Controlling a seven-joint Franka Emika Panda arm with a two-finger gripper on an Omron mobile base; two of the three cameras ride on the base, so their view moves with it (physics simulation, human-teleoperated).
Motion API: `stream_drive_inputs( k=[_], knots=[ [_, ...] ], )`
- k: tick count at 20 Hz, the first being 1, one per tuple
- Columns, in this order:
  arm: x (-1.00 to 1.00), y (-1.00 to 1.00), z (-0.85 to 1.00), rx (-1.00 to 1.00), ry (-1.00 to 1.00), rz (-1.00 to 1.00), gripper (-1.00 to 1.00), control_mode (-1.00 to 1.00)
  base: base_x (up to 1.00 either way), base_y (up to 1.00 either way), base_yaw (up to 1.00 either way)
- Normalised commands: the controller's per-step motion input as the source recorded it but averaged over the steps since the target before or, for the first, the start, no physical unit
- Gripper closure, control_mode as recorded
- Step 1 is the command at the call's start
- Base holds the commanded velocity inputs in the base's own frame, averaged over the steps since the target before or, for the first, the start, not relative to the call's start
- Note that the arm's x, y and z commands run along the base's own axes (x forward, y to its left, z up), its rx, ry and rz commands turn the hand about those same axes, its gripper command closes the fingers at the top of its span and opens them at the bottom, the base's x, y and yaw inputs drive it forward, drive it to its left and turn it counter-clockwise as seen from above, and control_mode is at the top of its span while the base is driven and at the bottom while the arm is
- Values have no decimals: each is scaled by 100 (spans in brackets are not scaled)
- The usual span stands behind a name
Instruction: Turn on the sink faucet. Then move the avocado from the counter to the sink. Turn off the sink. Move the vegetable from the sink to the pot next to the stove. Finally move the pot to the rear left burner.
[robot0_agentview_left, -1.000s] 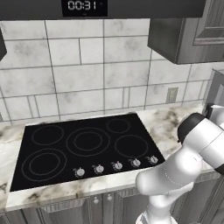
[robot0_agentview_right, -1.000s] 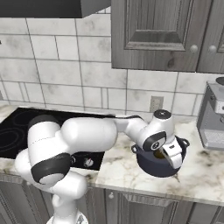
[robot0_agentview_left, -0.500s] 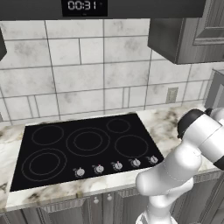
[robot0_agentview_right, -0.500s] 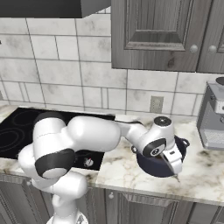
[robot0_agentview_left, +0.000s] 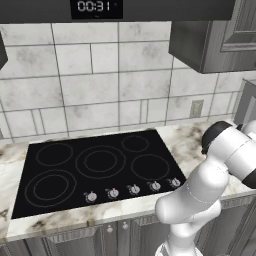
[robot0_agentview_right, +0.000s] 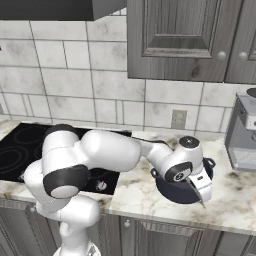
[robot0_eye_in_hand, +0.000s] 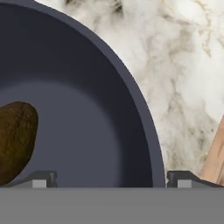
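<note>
You see the gripper (robot0_eye_in_hand: 107, 177) spread wide and holding nothing, one finger inside the pot (robot0_eye_in_hand: 87, 109) and one outside its rim. The avocado (robot0_eye_in_hand: 15, 140) lies on the pot's floor, apart from the fingers. The pot (robot0_agentview_right: 182, 187) stands on the counter (robot0_agentview_right: 140, 192), right of the stove (robot0_agentview_left: 95, 167).

Well up and behind the jaws we see grey panelled wall cabinets (robot0_agentview_right: 185, 40) with small round knobs. Below them a tiled backsplash (robot0_agentview_right: 75, 85) carries a wall outlet (robot0_agentview_right: 178, 119). Off to one side of the jaws stands a grey appliance (robot0_agentview_right: 243, 135) on the bench. In the hand view, a pale wooden edge (robot0_eye_in_hand: 215, 159) lies just beside one jaw. A clock display (robot0_agentview_left: 93, 6) glows overhead.
</note>
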Motion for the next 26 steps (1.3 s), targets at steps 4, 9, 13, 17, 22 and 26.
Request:
stream_drive_inputs(
  k=[4,9,13,17,22,26],
  knots=[
    [0,0,-6,0,0,0,100,-100,0,0,0],
    [0,0,0,0,0,0,100,-100,0,0,0],
    [-9,17,7,0,0,0,100,-100,0,0,0],
    [-19,35,44,0,0,0,100,-100,0,0,0],
    [-11,70,60,0,0,0,100,-100,0,0,0],
    [-1,89,60,0,0,0,100,-100,0,0,0]
  ],
)
